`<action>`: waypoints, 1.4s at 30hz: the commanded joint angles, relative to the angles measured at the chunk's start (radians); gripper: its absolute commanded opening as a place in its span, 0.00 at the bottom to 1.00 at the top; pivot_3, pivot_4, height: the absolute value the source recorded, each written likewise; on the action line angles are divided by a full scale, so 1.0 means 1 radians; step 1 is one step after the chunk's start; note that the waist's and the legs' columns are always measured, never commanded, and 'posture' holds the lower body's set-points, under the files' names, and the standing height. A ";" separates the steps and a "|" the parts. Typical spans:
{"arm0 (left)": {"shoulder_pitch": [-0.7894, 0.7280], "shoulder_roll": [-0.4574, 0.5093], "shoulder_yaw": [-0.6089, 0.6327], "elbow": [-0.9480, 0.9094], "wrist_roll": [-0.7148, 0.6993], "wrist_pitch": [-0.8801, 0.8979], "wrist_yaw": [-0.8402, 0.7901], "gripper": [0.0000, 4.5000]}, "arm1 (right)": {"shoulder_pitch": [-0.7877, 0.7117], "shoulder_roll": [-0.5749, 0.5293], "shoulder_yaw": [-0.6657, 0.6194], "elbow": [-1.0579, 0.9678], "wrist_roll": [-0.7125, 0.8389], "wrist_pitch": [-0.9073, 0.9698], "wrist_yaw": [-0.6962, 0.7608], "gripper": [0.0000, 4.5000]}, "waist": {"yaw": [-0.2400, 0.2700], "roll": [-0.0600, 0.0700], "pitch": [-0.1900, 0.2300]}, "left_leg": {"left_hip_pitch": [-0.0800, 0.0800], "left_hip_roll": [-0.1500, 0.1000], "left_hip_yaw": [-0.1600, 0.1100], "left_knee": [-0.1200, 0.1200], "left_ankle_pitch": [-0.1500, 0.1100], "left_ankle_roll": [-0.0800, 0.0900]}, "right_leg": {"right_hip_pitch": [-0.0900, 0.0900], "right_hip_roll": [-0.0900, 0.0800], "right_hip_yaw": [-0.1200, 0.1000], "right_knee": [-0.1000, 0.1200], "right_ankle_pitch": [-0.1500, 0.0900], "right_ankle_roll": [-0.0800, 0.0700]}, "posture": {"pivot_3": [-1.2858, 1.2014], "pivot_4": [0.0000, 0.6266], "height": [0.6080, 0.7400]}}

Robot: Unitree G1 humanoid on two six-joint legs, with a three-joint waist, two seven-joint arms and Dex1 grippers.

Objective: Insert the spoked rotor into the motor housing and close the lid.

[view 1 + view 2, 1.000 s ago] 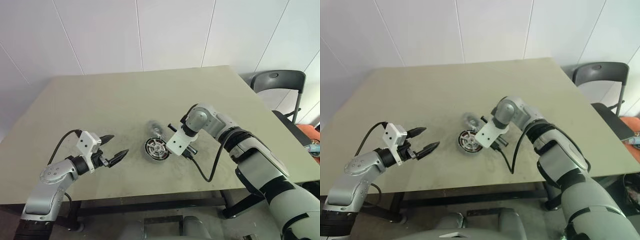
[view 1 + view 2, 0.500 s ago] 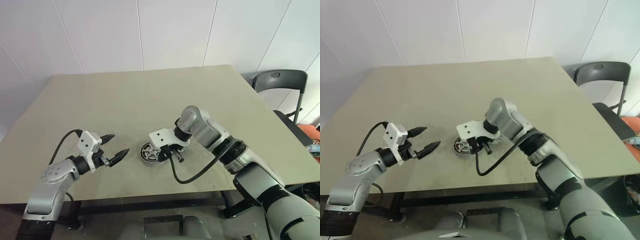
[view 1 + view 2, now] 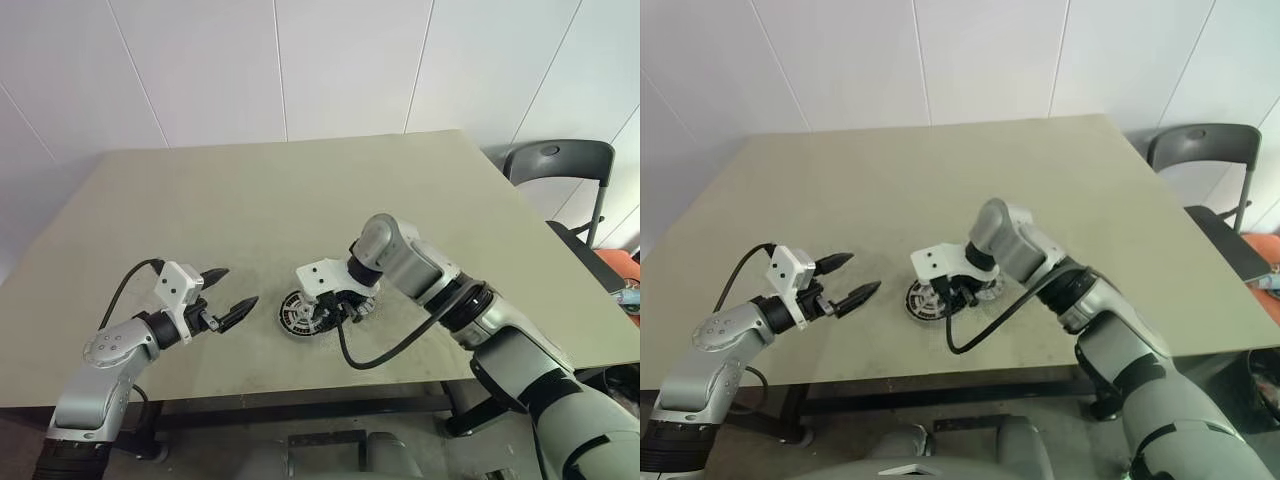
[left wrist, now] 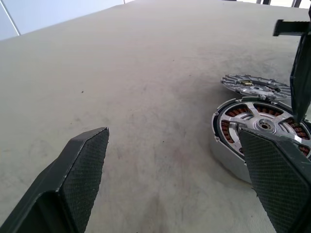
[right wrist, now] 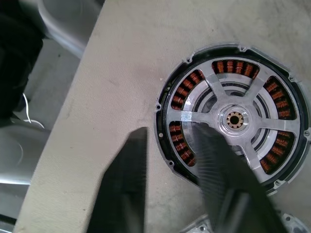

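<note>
The motor housing (image 5: 233,119) sits flat on the counter (image 3: 250,200), near its front edge and about midway between the two arms. The spoked rotor (image 5: 228,116) already lies inside it: silvery spokes run out from a small hub, and copper-coloured windings show through the gaps between them. The lid (image 4: 252,85) is not on. It lies on the counter just beside the housing, on the side away from the left arm, a grey ribbed disc with its edge close to the housing rim; whether the two touch I cannot make out.

The right hand (image 5: 170,160) hangs over the housing, pointing steeply down at it. Its two black fingers stand apart with nothing between them. One finger (image 5: 221,170) lies across the near part of the rotor in the wrist view, the other over the bare counter outside the housing rim. Whether the fingertips rest on the metal or hang just above it is hard to judge from these angles.

The left hand (image 3: 228,296) is held above the counter beside the housing, pointing towards it, well apart from it. Its fingers are spread wide and it holds nothing.

A dark chair (image 3: 555,165) stands beyond the counter's far right corner.
</note>
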 commanded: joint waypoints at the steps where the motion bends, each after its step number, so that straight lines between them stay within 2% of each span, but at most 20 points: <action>1: -0.015 0.002 0.017 -0.008 0.001 -0.011 -0.004 1.00 | -0.040 -0.006 -0.088 -0.082 0.071 0.088 0.003 0.58 | 0.000 0.000 0.000 | 0.000 0.000 0.000 0.000 0.000 0.000 | 0.000 0.000 0.000 0.000 0.000 0.000 | 0.52 0.00 1.00; 6: -0.018 0.000 0.023 -0.009 -0.007 -0.015 -0.011 1.00 | -0.036 -0.021 -0.271 -0.113 0.233 0.414 -0.050 0.97 | 0.002 0.000 0.000 | 0.000 0.000 0.000 0.000 0.000 0.000 | 0.000 0.000 0.000 0.000 0.000 0.000 | 0.52 0.00 1.00; 7: -0.016 -0.001 0.027 -0.013 -0.013 -0.014 -0.013 1.00 | -0.027 -0.033 -0.311 -0.114 0.259 0.472 -0.073 0.99 | 0.004 0.000 0.000 | 0.000 0.000 0.000 0.000 0.000 0.000 | 0.000 0.000 0.000 0.000 0.000 0.000 | 0.52 0.00 1.00; 8: -0.015 -0.001 0.029 -0.015 -0.017 -0.013 -0.015 1.00 | -0.020 -0.042 -0.333 -0.119 0.278 0.507 -0.092 0.99 | 0.007 0.000 0.000 | -0.001 0.000 0.000 0.000 0.000 0.000 | 0.000 0.000 0.000 0.000 0.000 0.000 | 0.52 0.00 1.00; 14: -0.020 0.006 0.046 -0.002 -0.028 -0.017 -0.042 1.00 | 0.122 -0.065 -0.603 -0.197 0.421 0.985 -0.310 0.99 | 0.025 -0.001 0.000 | -0.004 0.000 0.000 0.001 0.000 0.000 | -0.003 -0.001 0.000 -0.002 0.000 -0.001 | 0.52 0.00 1.00; 17: -0.035 0.000 0.068 0.002 -0.045 -0.004 -0.043 1.00 | 0.169 -0.054 -0.707 -0.236 0.473 1.117 -0.404 0.99 | 0.029 0.000 0.000 | -0.016 -0.001 0.000 0.004 0.000 0.000 | -0.014 -0.001 0.000 0.000 0.003 -0.004 | 0.52 0.00 1.00; 19: -0.032 0.002 0.073 0.002 -0.048 -0.003 -0.045 1.00 | 0.196 -0.040 -0.765 -0.246 0.511 1.160 -0.474 0.99 | 0.028 0.000 0.000 | -0.016 -0.001 0.001 0.004 0.000 0.000 | -0.014 -0.001 0.000 0.000 0.005 -0.002 | 0.52 0.00 1.00; 25: -0.013 0.000 0.078 -0.006 -0.049 0.000 -0.043 1.00 | 0.295 -0.141 -0.749 -0.215 0.801 1.166 -0.604 0.99 | 0.030 -0.001 0.000 | -0.016 -0.001 0.001 0.005 0.000 0.001 | -0.011 -0.001 0.000 -0.002 0.001 -0.001 | 0.52 0.00 1.00; 35: -0.006 -0.007 0.068 -0.008 -0.040 -0.006 -0.041 1.00 | 0.320 -0.230 -0.715 -0.023 1.161 1.166 -0.978 0.99 | 0.029 -0.001 0.000 | -0.016 -0.001 0.002 0.005 0.000 0.001 | -0.011 -0.001 0.000 -0.003 0.001 -0.001 | 0.52 0.00 1.00; 39: -0.013 -0.010 0.064 -0.001 -0.034 -0.009 -0.041 1.00 | 0.338 -0.233 -0.690 0.005 1.256 1.166 -1.078 0.99 | 0.029 -0.002 0.000 | -0.015 -0.001 0.002 0.005 0.000 0.001 | -0.010 -0.001 0.000 -0.003 0.001 -0.001 | 0.52 0.00 1.00; 42: -0.017 -0.014 0.061 -0.001 -0.031 -0.009 -0.039 1.00 | 0.346 -0.196 -0.712 0.038 1.290 1.166 -1.163 0.99 | 0.028 -0.001 0.000 | -0.015 -0.001 0.002 0.006 0.000 0.001 | -0.010 -0.001 0.000 -0.003 0.001 -0.001 | 0.52 0.00 1.00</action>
